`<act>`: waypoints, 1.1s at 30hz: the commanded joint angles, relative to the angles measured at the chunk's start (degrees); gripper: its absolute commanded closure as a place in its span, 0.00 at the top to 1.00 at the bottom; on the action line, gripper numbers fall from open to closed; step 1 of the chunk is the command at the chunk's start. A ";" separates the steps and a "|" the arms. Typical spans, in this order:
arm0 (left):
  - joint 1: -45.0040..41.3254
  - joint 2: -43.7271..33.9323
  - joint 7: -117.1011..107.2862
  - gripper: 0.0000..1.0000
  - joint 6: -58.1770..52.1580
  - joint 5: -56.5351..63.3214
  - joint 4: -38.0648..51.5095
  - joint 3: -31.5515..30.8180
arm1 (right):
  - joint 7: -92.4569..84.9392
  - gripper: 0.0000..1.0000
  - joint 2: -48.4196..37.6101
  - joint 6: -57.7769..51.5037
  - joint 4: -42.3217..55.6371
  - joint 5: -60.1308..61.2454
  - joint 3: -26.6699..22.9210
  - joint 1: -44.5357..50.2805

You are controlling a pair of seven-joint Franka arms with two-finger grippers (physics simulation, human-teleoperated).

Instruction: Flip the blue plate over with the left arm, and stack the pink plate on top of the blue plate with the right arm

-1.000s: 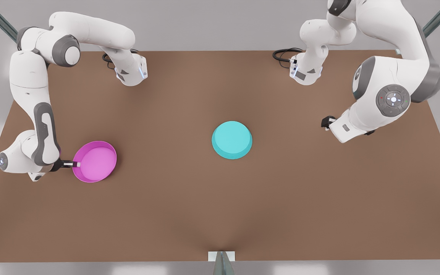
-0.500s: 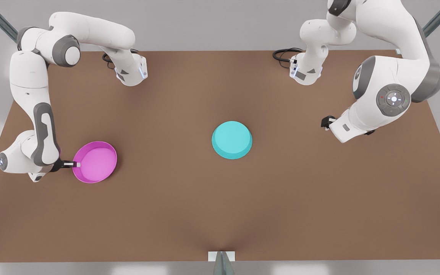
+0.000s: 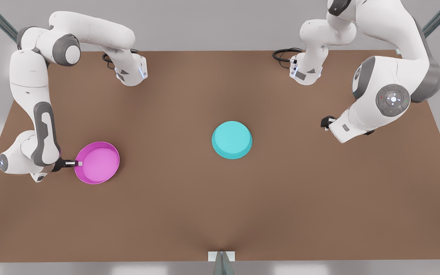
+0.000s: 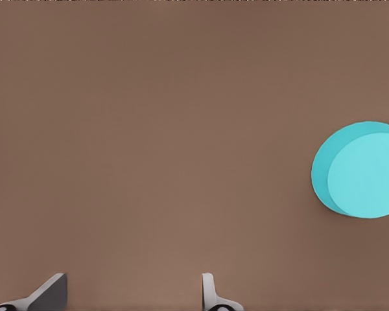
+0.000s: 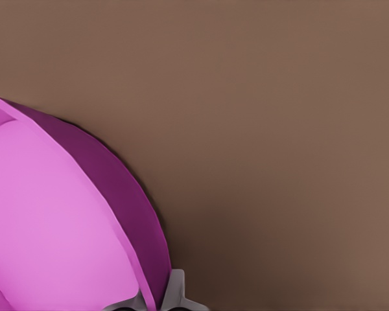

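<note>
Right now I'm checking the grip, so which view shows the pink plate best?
The front view: the whole pink plate shows, open side up, with the right end effector pinching its rim. The right wrist view shows part of its rim and inside, close up.

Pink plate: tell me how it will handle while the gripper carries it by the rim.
The pink plate looks stiff, so it should hold its shape. The right gripper pinches one rim edge only, so the plate may sag or pivot. Its smooth walls could slip. The left gripper waits, open.
</note>
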 commanded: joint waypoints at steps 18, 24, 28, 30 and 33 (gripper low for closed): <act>0.00 0.00 0.00 1.00 0.05 0.00 0.32 -0.09 | 1.87 0.21 -5.00 -2.55 0.25 -0.14 3.79 2.63; 0.00 0.00 0.00 1.00 -0.04 0.08 0.32 -0.09 | 6.88 0.21 -7.12 -6.51 1.75 1.79 4.67 12.55; 0.00 0.00 0.00 1.00 -0.04 0.08 0.32 -0.18 | 21.37 0.21 -9.14 -6.42 1.75 3.29 8.00 20.64; 0.00 0.00 0.00 1.00 -0.04 0.08 0.32 -0.18 | 25.86 0.21 -10.02 -6.33 1.83 3.38 12.14 21.70; 0.00 0.00 0.00 1.00 -0.04 0.08 0.32 -0.18 | 28.59 0.21 -10.28 -6.42 2.98 3.46 13.28 25.74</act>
